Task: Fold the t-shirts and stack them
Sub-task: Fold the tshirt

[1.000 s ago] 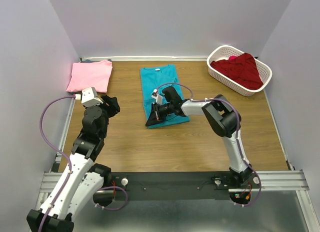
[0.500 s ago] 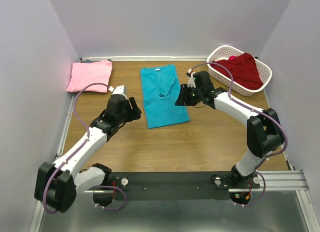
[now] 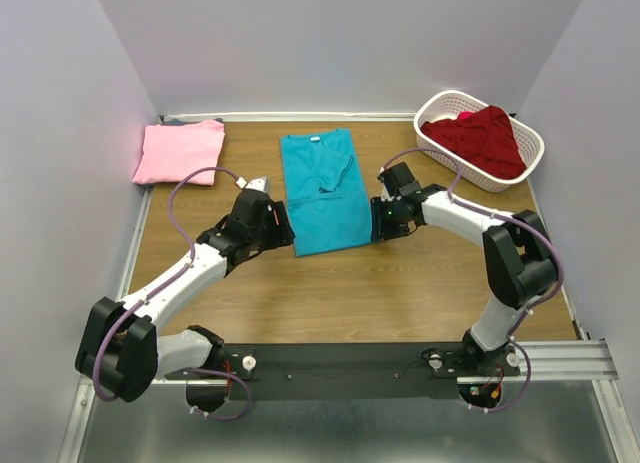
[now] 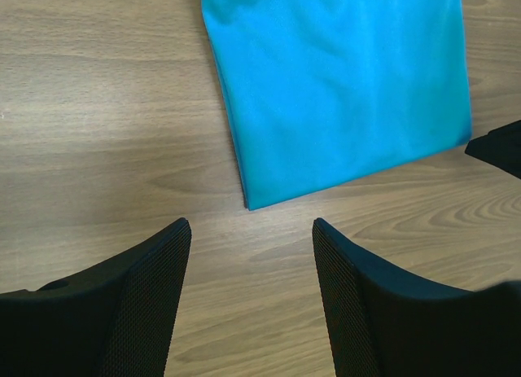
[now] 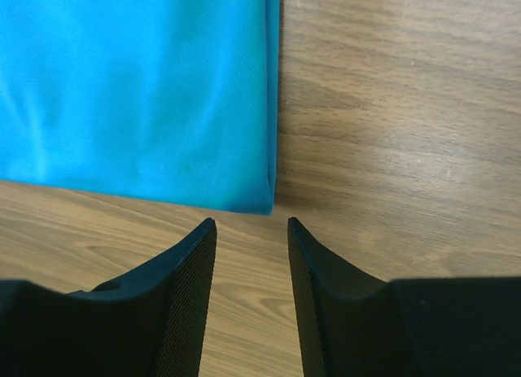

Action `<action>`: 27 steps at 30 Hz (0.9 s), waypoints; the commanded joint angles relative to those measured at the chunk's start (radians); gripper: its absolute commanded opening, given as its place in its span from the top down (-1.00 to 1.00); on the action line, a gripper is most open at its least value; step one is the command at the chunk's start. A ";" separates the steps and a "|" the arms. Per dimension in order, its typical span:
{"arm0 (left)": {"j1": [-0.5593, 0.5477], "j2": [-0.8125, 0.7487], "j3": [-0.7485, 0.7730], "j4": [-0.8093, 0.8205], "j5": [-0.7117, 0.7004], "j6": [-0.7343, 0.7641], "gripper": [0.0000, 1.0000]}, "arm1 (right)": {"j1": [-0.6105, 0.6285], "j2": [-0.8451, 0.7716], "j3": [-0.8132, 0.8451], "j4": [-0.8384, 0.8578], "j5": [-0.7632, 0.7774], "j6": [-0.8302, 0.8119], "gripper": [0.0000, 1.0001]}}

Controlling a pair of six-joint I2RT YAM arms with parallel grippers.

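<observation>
The smooth teal t-shirt (image 3: 322,188), folded into a long rectangle, lies flat at the centre of the wood-grain table (image 3: 350,283). The pink t-shirt (image 3: 180,151) sits folded far left; the dark red t-shirt (image 3: 480,138) lies crumpled in the slotted basket (image 3: 440,108). Both arms reach inward, the left gripper (image 4: 251,230) and right gripper (image 5: 251,226) spread and empty at the teal t-shirt's near corners.

Lab booth: blank walls (image 3: 340,43), alu rail (image 3: 570,359)

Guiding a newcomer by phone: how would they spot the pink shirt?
On the wooden table, look to the far left corner. The pink shirt lies there folded flat, the only pale one; the teal shirt is spread mid-table and the red shirt is heaped in the basket.
</observation>
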 commanded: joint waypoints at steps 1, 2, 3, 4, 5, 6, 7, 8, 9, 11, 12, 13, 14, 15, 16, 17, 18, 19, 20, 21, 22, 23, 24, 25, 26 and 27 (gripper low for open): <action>-0.007 0.001 -0.019 -0.021 -0.016 -0.011 -0.40 | 0.004 0.040 0.037 -0.041 0.034 -0.014 0.06; -0.007 -0.001 -0.025 -0.019 -0.017 -0.013 -0.40 | 0.004 0.055 0.043 -0.043 0.035 -0.014 0.06; -0.007 -0.001 -0.029 -0.019 -0.017 -0.013 -0.40 | 0.004 0.063 0.051 -0.043 0.035 -0.015 0.07; -0.007 0.001 -0.030 -0.021 -0.019 -0.011 -0.40 | 0.004 0.069 0.057 -0.046 0.034 -0.012 0.07; -0.007 0.004 -0.030 -0.019 -0.022 -0.011 -0.40 | 0.004 0.077 0.063 -0.045 0.031 -0.011 0.07; -0.005 0.005 -0.029 -0.019 -0.022 -0.010 -0.40 | 0.004 0.089 0.068 -0.046 0.023 -0.009 0.09; -0.007 0.004 -0.029 -0.021 -0.022 -0.008 -0.40 | 0.004 0.094 0.075 -0.048 0.019 -0.008 0.09; -0.007 0.004 -0.027 -0.019 -0.022 -0.008 -0.40 | 0.004 0.094 0.085 -0.048 0.019 -0.006 0.09; -0.009 0.004 -0.030 -0.019 -0.023 -0.007 -0.40 | 0.004 0.098 0.088 -0.048 0.023 -0.003 0.09; -0.007 0.001 -0.035 -0.021 -0.026 -0.008 -0.40 | 0.004 0.101 0.095 -0.051 0.032 -0.001 0.08; -0.007 0.002 -0.036 -0.021 -0.028 -0.008 -0.40 | 0.004 0.103 0.097 -0.052 0.044 -0.001 0.09; -0.007 0.004 -0.036 -0.019 -0.030 -0.007 -0.40 | 0.004 0.107 0.097 -0.054 0.048 -0.004 0.09; -0.007 0.004 -0.038 -0.019 -0.030 -0.007 -0.40 | 0.004 0.109 0.097 -0.057 0.049 -0.003 0.09; -0.007 0.007 -0.038 -0.018 -0.030 -0.007 -0.40 | 0.006 0.111 0.097 -0.057 0.051 -0.004 0.09; -0.009 0.008 -0.036 -0.018 -0.028 -0.007 -0.40 | 0.006 0.118 0.095 -0.058 0.052 -0.006 0.09; -0.009 0.011 -0.036 -0.018 -0.027 -0.007 -0.40 | 0.004 0.123 0.094 -0.060 0.052 -0.004 0.10; -0.009 0.015 -0.035 -0.018 -0.028 -0.007 -0.40 | 0.004 0.127 0.091 -0.060 0.052 -0.004 0.10; -0.009 0.016 -0.033 -0.019 -0.030 -0.007 -0.40 | 0.006 0.141 0.086 -0.063 0.055 -0.004 0.10; -0.009 0.018 -0.033 -0.021 -0.030 -0.007 -0.40 | 0.009 0.147 0.085 -0.064 0.057 -0.004 0.10; -0.009 0.024 -0.032 -0.021 -0.033 -0.005 -0.40 | 0.010 0.157 0.083 -0.067 0.063 -0.003 0.11; -0.009 0.025 -0.030 -0.022 -0.033 -0.007 -0.41 | 0.021 0.167 0.083 -0.077 0.068 0.000 0.11; -0.007 0.030 -0.029 -0.022 -0.033 -0.008 -0.41 | 0.027 0.175 0.083 -0.081 0.077 0.003 0.11; -0.010 0.034 -0.027 -0.025 -0.033 -0.008 -0.41 | 0.044 0.181 0.083 -0.087 0.110 0.012 0.11; -0.010 0.038 -0.022 -0.027 -0.031 -0.011 -0.42 | 0.050 0.189 0.086 -0.103 0.120 0.017 0.11; -0.012 0.042 -0.021 -0.030 -0.033 -0.011 -0.41 | 0.056 0.196 0.088 -0.110 0.127 0.026 0.12; -0.013 0.048 -0.018 -0.032 -0.033 -0.013 -0.42 | 0.061 0.212 0.089 -0.120 0.134 0.031 0.13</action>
